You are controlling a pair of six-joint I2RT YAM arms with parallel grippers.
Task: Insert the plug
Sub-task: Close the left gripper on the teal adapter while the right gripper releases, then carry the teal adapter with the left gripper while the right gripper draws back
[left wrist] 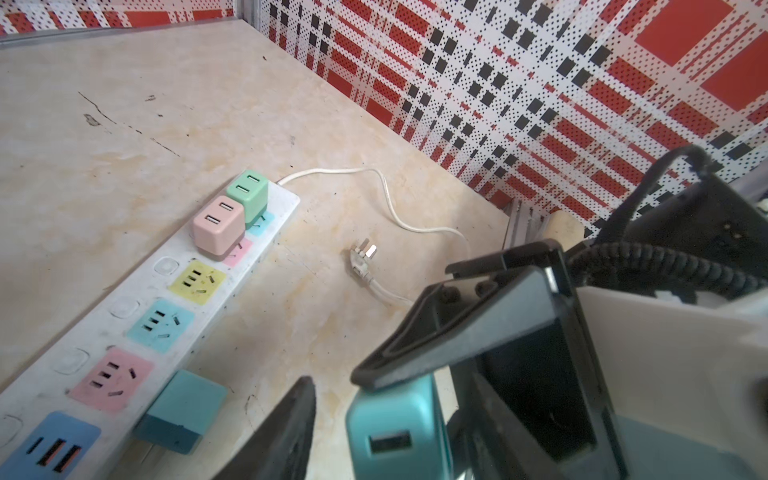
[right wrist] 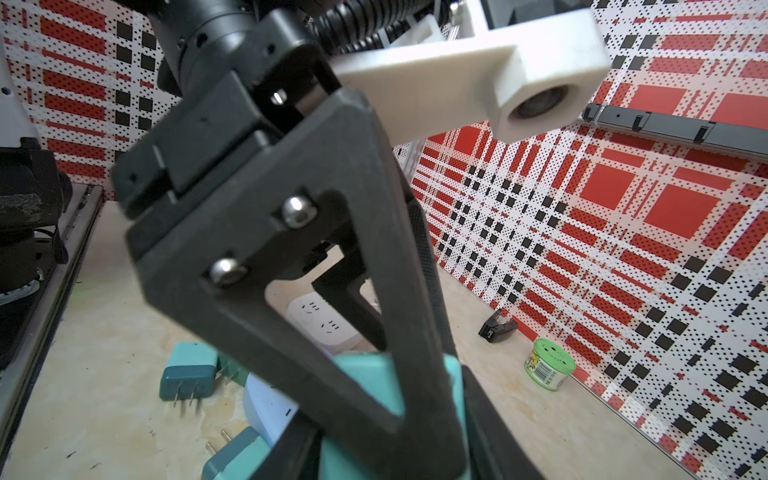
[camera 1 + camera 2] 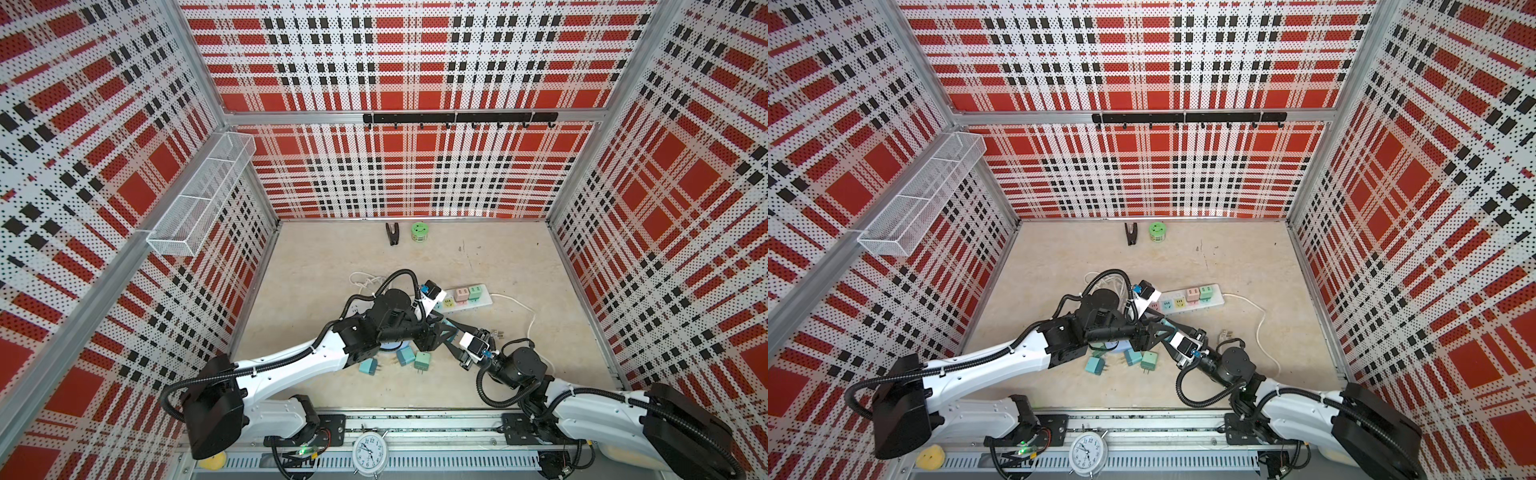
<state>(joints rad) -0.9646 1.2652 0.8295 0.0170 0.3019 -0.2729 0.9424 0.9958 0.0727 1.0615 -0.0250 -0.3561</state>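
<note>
- The long white power strip [image 1: 137, 282] lies on the table. Every place here is told from it.
- Two of its holes are filled. A pink plug [image 1: 218, 226] and a green plug [image 1: 248, 195] stand side by side at the end where the cord comes out.
- Its yellow, blue and pink holes further along show their slots.
- The teal plug [image 1: 395, 432] is up in the air just beside the strip, on the robot's side. It is not in any hole.
- The right claw [image 2: 386, 395] is pressed tight on the teal plug, one finger on each side.
- The left claw [image 1: 332, 380] is spread around the same plug. One finger [image 1: 286, 428] has a gap to it. The other finger seems to rest on it, but that part is hard to see.
- A lying plug [image 1: 183, 409], also teal, sits right against the strip's edge by the pink hole.
- A few more loose plugs [image 3: 405, 355] lie close together on the robot's side of the strip.
- Far behind the strip, by the back wall, a green tin [image 3: 419, 231] with its lid on stands beside a black clip [image 3: 392, 233].
- A wire basket [image 3: 199, 195] with three parts hangs on the wall, high up and well to the left of the strip.
</note>
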